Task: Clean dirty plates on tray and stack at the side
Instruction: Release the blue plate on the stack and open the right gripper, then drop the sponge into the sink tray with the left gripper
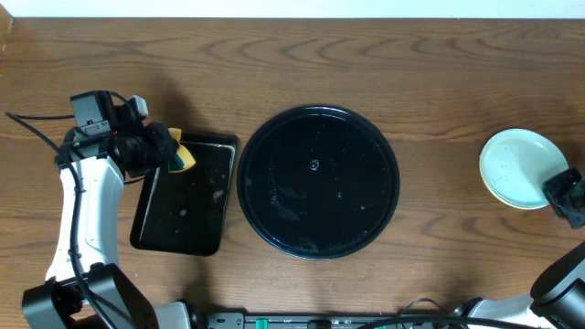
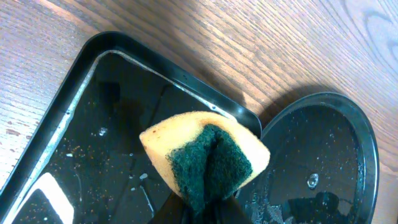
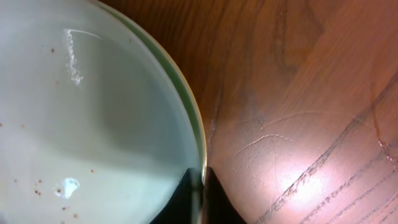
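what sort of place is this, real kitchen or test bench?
Probably a robot test bench staged for dishwashing, not a kitchen: a wood-grain table, a sponge held over a small black tray, and stacked plates.

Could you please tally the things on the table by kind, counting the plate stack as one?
Trays: 2, the round tray and the rectangular tray
Sponge: 1
Plate stack: 1
Total: 4
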Robot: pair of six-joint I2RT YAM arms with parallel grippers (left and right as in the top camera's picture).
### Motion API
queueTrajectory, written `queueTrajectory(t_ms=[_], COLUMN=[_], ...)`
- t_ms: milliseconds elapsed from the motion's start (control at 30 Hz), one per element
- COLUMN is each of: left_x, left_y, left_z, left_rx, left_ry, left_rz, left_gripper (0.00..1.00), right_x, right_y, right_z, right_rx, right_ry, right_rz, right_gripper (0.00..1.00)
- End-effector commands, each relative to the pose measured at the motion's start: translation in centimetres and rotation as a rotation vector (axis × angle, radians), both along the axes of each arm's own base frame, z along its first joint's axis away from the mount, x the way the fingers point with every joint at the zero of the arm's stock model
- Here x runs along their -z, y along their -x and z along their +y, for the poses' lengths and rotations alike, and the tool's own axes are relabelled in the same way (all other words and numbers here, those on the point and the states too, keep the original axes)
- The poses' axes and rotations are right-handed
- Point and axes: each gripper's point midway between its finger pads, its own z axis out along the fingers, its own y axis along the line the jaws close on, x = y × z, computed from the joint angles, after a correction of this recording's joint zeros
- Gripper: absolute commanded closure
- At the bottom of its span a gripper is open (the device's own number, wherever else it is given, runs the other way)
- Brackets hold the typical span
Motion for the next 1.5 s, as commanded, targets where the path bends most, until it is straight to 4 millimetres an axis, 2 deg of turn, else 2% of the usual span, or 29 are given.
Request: queueTrajectory(t_ms=[0,167,400,467,567,767,867,933,967,1033,1067,1100,1233,1300,1400,1467], left_x=[0.1,0.2,1.3,2.6,5.0,9.9,11.1,11.2,11.2,11.1,11.2,11.2,10.8,9.8,7.5,5.2], left_y=[0.0,0.1,0.6,1.1,1.8,3.0,3.3,3.3,3.3,3.3,3.3,3.4,3.3,3.0,2.5,2.3], left_z=[0.0,0.2,1.2,1.9,1.9,0.2,-0.7,-1.0,-1.0,-1.0,-1.0,-1.0,-0.9,-0.8,-0.7,-0.6], left_rx=[0.020,0.025,0.031,0.013,0.014,0.107,0.173,0.194,0.194,0.194,0.194,0.194,0.193,0.191,0.186,0.180], left_ry=[-0.003,-0.018,-0.091,-0.128,-0.118,-0.083,-0.091,-0.095,-0.100,-0.104,-0.103,-0.103,-0.107,-0.114,-0.131,-0.149], left_rz=[-0.008,-0.005,0.022,0.063,0.139,0.295,0.322,0.320,0.319,0.320,0.321,0.324,0.320,0.304,0.256,0.203], left_gripper=[0.92,0.92,0.92,0.92,0.92,0.92,0.92,0.83,0.74,0.45,0.34,0.26,0.22,0.21,0.21,0.21], right_x=[-0.1,0.0,-0.5,-0.7,-1.2,-2.9,-3.9,-4.5,-4.7,-5.1,-5.3,-5.4,-5.8,-6.0,-6.5,-7.0], right_y=[-0.2,-0.9,-3.5,-4.4,-5.7,-8.5,-9.4,-10.0,-10.3,-10.6,-10.7,-10.8,-11.2,-11.4,-11.8,-12.1], right_z=[0.4,1.4,4.7,5.9,7.9,12.8,15.1,16.6,17.3,18.6,19.2,19.8,22.2,23.2,24.7,25.7], right_rx=[-0.021,-0.042,-0.133,-0.168,-0.233,-0.396,-0.481,-0.546,-0.574,-0.619,-0.645,-0.671,-0.784,-0.835,-0.910,-0.958], right_ry=[0.001,-0.052,-0.161,-0.178,-0.191,-0.197,-0.194,-0.188,-0.186,-0.184,-0.182,-0.179,-0.170,-0.160,-0.143,-0.131], right_rz=[-0.004,-0.045,-0.140,-0.153,-0.155,-0.143,-0.137,-0.135,-0.135,-0.132,-0.131,-0.129,-0.132,-0.135,-0.143,-0.151], right_gripper=[0.01,0.01,0.01,0.01,0.01,0.01,0.01,0.01,0.01,0.01,0.01,0.01,0.01,0.01,0.01,0.01])
